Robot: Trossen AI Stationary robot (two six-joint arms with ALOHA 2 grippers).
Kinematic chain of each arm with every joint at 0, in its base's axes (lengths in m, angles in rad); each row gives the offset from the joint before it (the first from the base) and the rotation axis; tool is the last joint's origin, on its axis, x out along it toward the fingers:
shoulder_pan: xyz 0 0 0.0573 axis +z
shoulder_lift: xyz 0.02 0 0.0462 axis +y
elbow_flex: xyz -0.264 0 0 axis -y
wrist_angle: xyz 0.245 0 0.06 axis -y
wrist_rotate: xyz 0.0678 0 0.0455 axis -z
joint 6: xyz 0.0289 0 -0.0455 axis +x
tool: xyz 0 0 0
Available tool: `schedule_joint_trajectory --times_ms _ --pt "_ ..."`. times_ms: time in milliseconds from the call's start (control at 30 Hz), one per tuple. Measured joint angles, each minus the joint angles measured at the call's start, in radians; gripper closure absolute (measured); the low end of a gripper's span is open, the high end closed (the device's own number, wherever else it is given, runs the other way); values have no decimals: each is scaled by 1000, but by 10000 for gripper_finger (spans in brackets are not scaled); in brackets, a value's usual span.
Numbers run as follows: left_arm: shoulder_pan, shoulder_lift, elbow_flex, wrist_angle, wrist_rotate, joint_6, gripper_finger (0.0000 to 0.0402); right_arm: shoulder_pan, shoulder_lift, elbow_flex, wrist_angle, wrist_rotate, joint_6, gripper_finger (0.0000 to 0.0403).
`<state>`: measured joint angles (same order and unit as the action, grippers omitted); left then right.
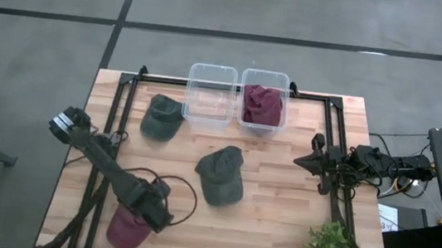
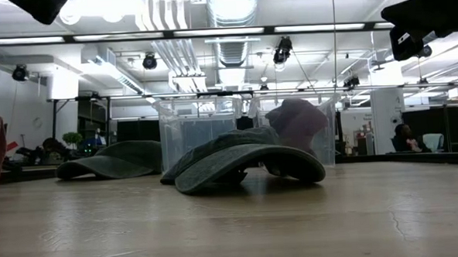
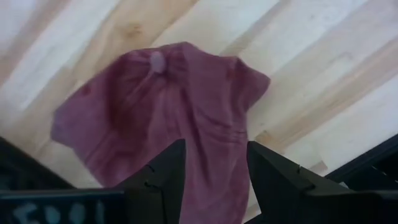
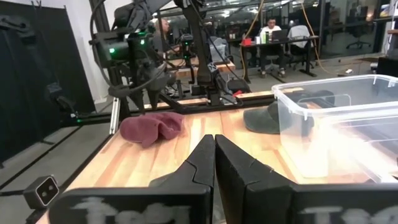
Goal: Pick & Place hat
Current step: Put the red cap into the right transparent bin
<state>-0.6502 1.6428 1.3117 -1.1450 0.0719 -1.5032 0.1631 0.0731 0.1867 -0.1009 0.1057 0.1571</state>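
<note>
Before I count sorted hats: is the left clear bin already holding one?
No; in the high view the left clear bin shows only its bare floor, while the right bin holds a maroon hat.

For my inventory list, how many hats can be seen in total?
4. One maroon hat under the left claw, one maroon hat in the right bin, two green hats on the table.

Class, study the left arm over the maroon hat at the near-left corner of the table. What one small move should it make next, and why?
Probably lower a little and close. The left end effector is open, its fingers above a fold of the maroon hat, which lies crumpled on the table, seemingly not yet gripped. The left bin looks empty, a likely destination. The right end effector waits shut at the right edge.
</note>
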Motion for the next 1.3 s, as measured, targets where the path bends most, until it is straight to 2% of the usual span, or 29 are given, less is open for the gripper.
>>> schedule_joint_trajectory --times_ms 367,600,700,1000,1133,1300 --pt "0 24 1 70 19 -10 239 0 0 0 1 1 0 394" --pt "-11 40 -62 104 32 -16 239 0 0 0 1 1 6 394" --pt "-16 51 -107 172 50 -24 239 0 0 0 2 1 16 394" --pt "-22 54 -247 513 50 -16 239 0 0 0 2 0 16 394" --pt "-23 54 -291 580 50 -17 239 0 0 0 2 0 19 394" --pt "-23 53 -329 582 50 -22 241 0 0 0 2 0 19 394"
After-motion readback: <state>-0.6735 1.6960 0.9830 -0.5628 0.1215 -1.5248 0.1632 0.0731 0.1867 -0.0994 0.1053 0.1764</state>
